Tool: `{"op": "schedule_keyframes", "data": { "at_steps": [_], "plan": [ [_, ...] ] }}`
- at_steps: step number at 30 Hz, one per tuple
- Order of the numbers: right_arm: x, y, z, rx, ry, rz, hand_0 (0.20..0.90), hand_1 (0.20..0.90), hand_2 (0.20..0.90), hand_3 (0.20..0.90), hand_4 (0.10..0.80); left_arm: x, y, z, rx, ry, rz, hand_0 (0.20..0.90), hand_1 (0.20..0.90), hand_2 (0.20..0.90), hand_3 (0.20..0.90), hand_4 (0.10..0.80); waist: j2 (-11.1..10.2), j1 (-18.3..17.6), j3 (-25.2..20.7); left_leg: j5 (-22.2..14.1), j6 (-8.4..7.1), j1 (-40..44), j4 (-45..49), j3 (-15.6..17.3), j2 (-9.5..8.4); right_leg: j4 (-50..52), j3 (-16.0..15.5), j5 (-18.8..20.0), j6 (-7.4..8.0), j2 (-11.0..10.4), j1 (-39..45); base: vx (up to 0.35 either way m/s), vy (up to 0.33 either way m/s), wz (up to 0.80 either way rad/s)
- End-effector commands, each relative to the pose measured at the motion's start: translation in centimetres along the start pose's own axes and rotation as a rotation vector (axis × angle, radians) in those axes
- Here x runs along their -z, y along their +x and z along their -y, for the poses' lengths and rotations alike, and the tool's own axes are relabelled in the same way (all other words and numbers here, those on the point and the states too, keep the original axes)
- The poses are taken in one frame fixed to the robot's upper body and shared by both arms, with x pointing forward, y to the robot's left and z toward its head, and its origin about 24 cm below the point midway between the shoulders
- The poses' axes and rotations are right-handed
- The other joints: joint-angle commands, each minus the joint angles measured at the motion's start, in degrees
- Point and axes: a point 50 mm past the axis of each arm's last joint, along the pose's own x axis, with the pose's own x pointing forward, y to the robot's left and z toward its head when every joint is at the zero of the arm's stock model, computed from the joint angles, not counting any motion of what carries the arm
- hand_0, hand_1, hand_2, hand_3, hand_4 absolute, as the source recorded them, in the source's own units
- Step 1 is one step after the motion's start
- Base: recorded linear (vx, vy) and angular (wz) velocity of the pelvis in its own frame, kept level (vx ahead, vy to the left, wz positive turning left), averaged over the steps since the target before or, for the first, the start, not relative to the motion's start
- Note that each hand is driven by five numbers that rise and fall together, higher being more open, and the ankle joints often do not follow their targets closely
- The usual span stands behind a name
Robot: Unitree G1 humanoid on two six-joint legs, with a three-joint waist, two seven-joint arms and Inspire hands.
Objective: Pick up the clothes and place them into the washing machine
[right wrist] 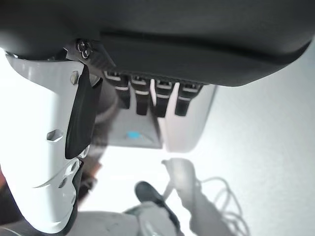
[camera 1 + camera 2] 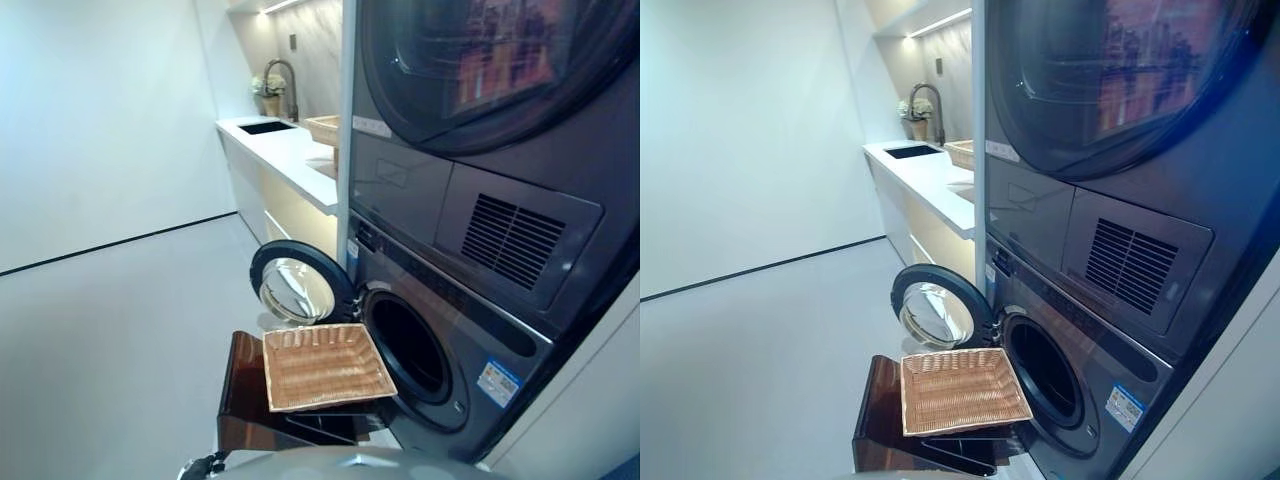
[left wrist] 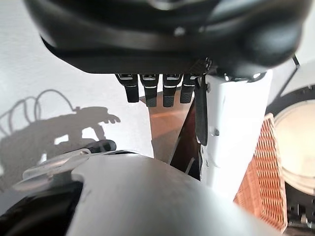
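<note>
The shallow wicker basket (image 2: 325,365) rests on a low dark brown box (image 2: 245,395) beside the washing machine (image 2: 450,350). I see no clothes in the basket. The machine's round door (image 2: 295,285) stands open and the drum opening (image 2: 410,345) is dark. My left hand (image 3: 157,88) shows in the left wrist view with straight fingers, holding nothing, with the basket's edge (image 3: 263,177) nearby. My right hand (image 1: 147,96) shows in the right wrist view with straight fingers, holding nothing, above the floor.
A dryer (image 2: 480,70) is stacked on the washing machine. A white counter (image 2: 285,150) with a sink, a tap and another wicker basket (image 2: 325,128) runs along the wall behind. Pale floor (image 2: 110,340) spreads to the left.
</note>
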Motion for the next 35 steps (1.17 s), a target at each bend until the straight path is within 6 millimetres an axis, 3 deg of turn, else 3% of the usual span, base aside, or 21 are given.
{"op": "schedule_keyframes", "data": {
  "at_steps": [1, 35],
  "plan": [
    [-1.1, 0.1, 0.2, -0.008, -0.056, 0.016, 0.9, 0.9, 0.9, 0.9, 0.8, -3.07, 0.5, 2.98, 0.085, 0.0, 0.093, 0.9, 0.9, 0.9, 0.9, 0.8, -1.0, -1.0, -1.0, 1.7, -2.79, -1.8, 3.5, -0.8, -0.59, -0.7, -0.1, -3.6, -0.9, -1.5, 5.1, 0.023, 0.011, 0.18],
    [-0.97, 0.08, 0.18, -0.012, -0.007, -0.011, 0.9, 0.9, 0.9, 0.9, 0.8, -3.26, 0.45, 3.58, 0.104, 0.029, 0.103, 0.9, 0.9, 0.9, 0.9, 0.8, -0.5, -1.1, -1.2, 1.7, -2.8, -3.0, 2.8, -1.4, -0.9, -1.1, -0.3, -3.2, -1.06, -1.7, 3.7, -0.005, 0.003, -0.01]
  ]
}}
